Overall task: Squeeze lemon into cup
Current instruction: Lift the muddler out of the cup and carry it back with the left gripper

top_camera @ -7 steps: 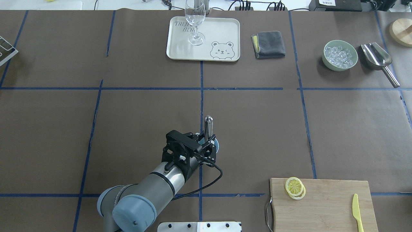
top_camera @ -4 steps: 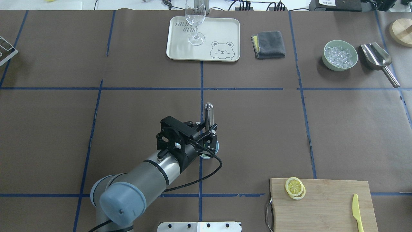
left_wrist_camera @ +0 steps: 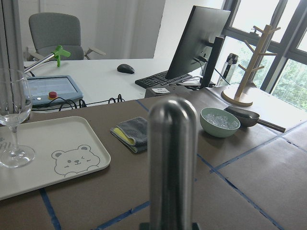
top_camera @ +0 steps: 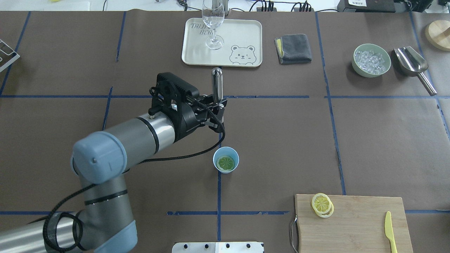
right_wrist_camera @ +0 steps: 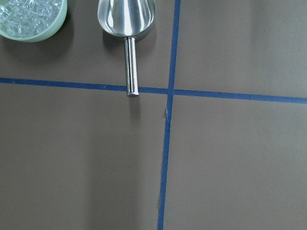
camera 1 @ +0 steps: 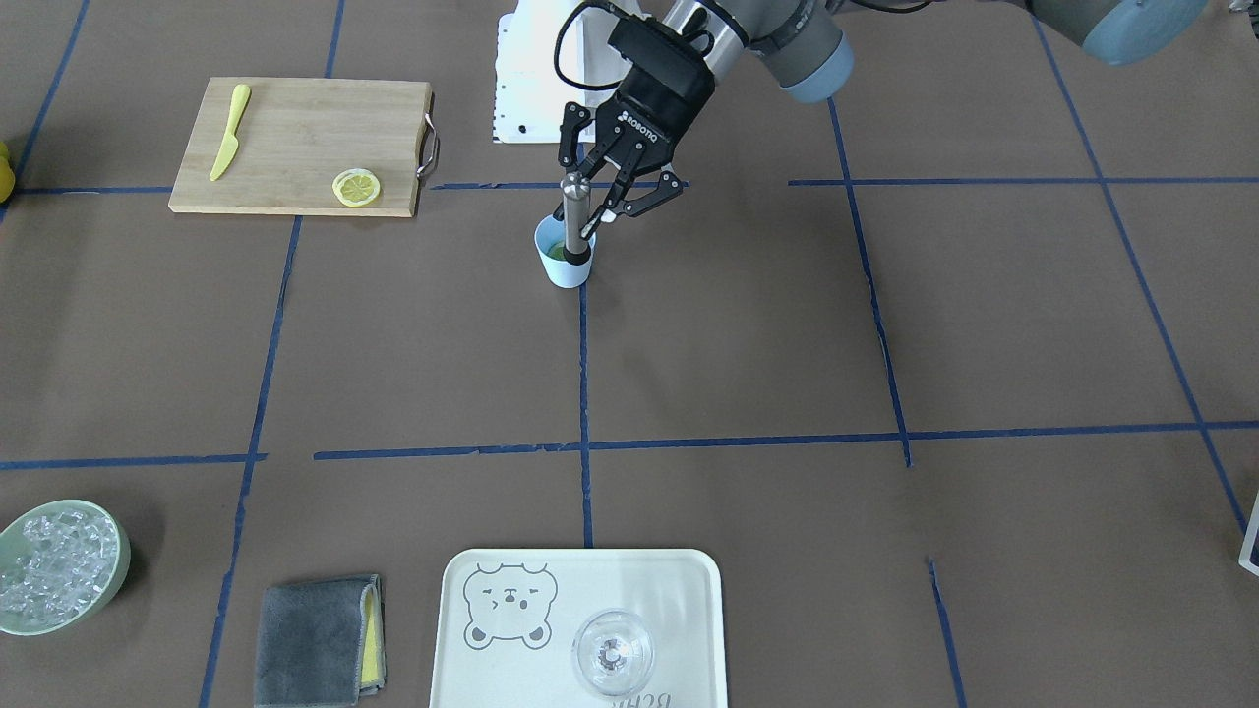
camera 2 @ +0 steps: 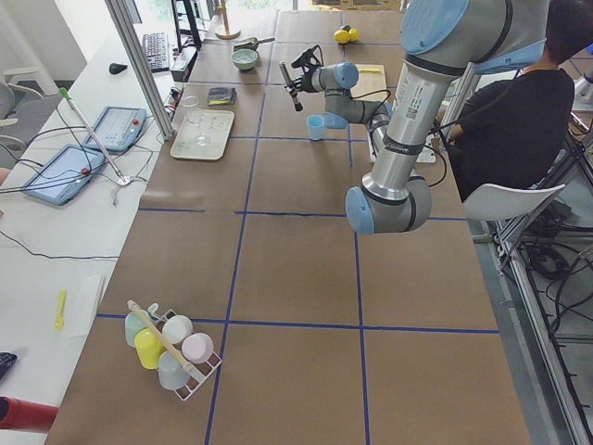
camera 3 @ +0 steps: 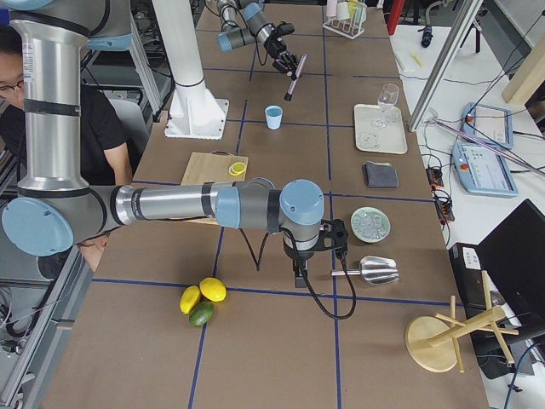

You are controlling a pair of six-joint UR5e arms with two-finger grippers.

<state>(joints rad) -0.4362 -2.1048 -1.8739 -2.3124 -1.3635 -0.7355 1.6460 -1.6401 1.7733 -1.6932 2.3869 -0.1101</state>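
The light-blue cup (top_camera: 214, 161) stands near the table's middle, and it also shows in the front view (camera 1: 568, 271). The lemon slice (top_camera: 225, 162) lies flat inside it, looking greenish. My left gripper (top_camera: 218, 105) is shut on a steel muddler (top_camera: 217, 82) and holds it upright. The muddler is lifted clear above the cup, toward the far side. The left wrist view shows the muddler's shaft (left_wrist_camera: 172, 158) close up. My right gripper (camera 3: 315, 249) shows only in the exterior right view, near the scoop. I cannot tell if it is open or shut.
A cutting board (top_camera: 355, 225) at the near right holds paler lemon slices (top_camera: 322, 204) and a yellow knife (top_camera: 389, 230). At the far side are a tray (top_camera: 246, 31) with a wine glass (top_camera: 213, 26), a grey cloth (top_camera: 293, 48), an ice bowl (top_camera: 371, 59) and a metal scoop (top_camera: 411, 63).
My left gripper has lifted the muddler out of the cup and carried it toward the far side. The cup and the lemon slice inside it are now uncovered.
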